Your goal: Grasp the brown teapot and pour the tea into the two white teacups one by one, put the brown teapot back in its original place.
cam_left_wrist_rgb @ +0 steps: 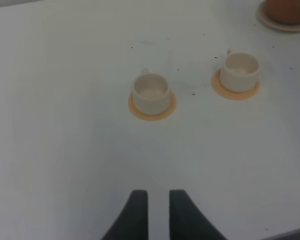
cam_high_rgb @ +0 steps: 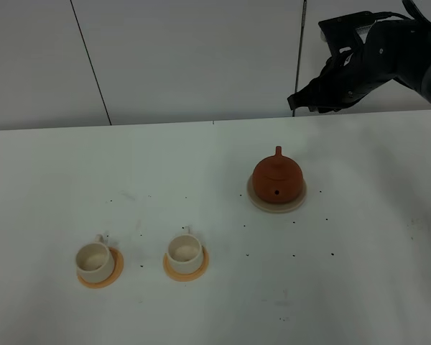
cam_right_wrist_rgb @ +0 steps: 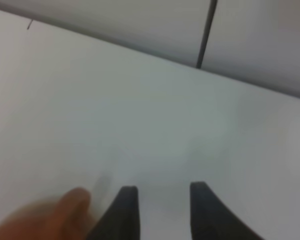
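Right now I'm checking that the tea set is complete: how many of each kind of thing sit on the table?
brown teapot: 1
white teacups: 2
orange-tan coasters: 2
beige coaster: 1
Total: 6

High view overlooks the table [cam_high_rgb: 165, 180]; left wrist, low, shares the teacups [cam_left_wrist_rgb: 150, 92]; right wrist faces the wall [cam_right_wrist_rgb: 265, 40]
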Available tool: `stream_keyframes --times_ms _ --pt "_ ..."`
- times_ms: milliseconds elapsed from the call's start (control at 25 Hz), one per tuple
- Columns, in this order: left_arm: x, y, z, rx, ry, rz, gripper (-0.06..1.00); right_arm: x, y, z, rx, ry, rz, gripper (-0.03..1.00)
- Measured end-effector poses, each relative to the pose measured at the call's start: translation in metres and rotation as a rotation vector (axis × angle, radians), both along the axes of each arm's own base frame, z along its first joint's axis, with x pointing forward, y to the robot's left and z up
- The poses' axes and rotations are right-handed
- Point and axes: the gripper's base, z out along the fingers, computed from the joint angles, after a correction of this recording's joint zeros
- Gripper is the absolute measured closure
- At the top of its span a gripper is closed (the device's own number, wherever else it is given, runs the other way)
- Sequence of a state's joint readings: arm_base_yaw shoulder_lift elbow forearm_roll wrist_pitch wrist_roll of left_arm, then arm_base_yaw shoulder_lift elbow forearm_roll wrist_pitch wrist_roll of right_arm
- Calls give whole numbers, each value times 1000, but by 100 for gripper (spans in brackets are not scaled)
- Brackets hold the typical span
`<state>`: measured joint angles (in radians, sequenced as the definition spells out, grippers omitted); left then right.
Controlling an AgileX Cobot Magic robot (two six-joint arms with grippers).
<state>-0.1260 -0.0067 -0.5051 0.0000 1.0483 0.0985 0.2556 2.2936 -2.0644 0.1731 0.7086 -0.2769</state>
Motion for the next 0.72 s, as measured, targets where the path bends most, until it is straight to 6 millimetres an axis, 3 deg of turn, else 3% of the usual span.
stream_keyframes --times_ms 200,720 --pt "0 0 0 0 -1 0 77 5 10 -20 -34 -23 52 72" --pt "0 0 0 0 -1 0 77 2 76 -46 -65 -97 233 73"
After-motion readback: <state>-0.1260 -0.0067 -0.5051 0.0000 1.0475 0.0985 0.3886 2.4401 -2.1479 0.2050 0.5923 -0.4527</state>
